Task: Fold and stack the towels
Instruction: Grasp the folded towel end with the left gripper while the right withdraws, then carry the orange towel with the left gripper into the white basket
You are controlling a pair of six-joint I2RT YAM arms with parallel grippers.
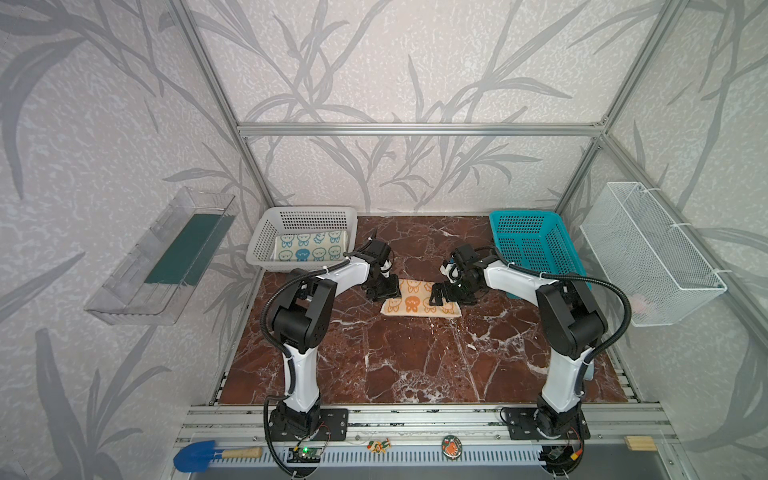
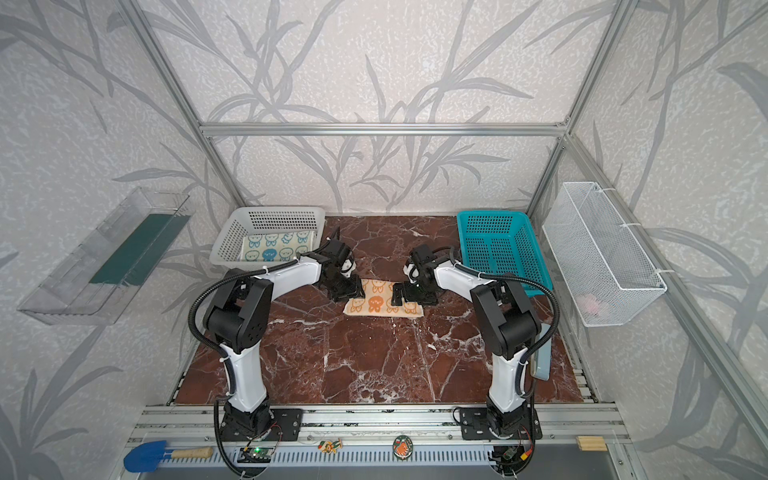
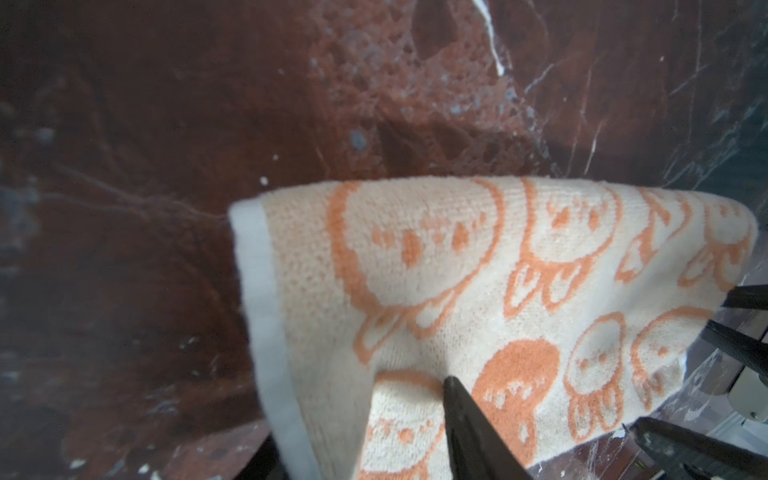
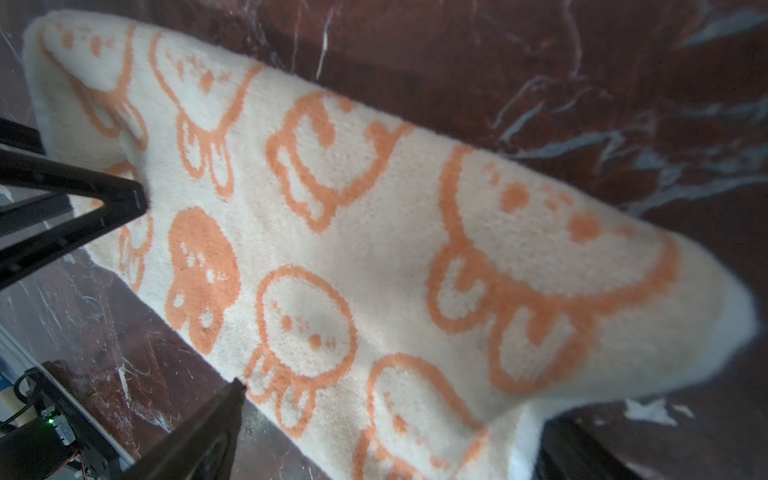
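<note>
One orange-bunny towel (image 1: 419, 301) lies on the desk (image 1: 415, 365) in the middle of both top views, a long folded strip. The left gripper (image 1: 381, 292) sits at its left end. At the bottom of that wrist view one of the fingers (image 3: 469, 424) presses into a pucker of cloth, but whether the pair is pinched shut on the towel cannot be told. The right gripper (image 1: 437, 297) hangs over the strip's right part, its fingers (image 4: 104, 199) wide apart and clamped on nothing.

The step in hand looks like the next fold, end over end. It would go best if both grips take every layer close to the corners, lift just clear of the desk, and square the edges before letting go. A one-layer pinch would likely drag the strip open.

A blue-bunny towel (image 1: 309, 246) lies folded in the white basket (image 1: 266, 237) at the upper left; the teal basket (image 1: 540, 249) stands at the right. No lettering or brand can be read on either towel, only bunny figures. The small badges (image 1: 452, 446) at the bottom edge of the frame are too small to read.
</note>
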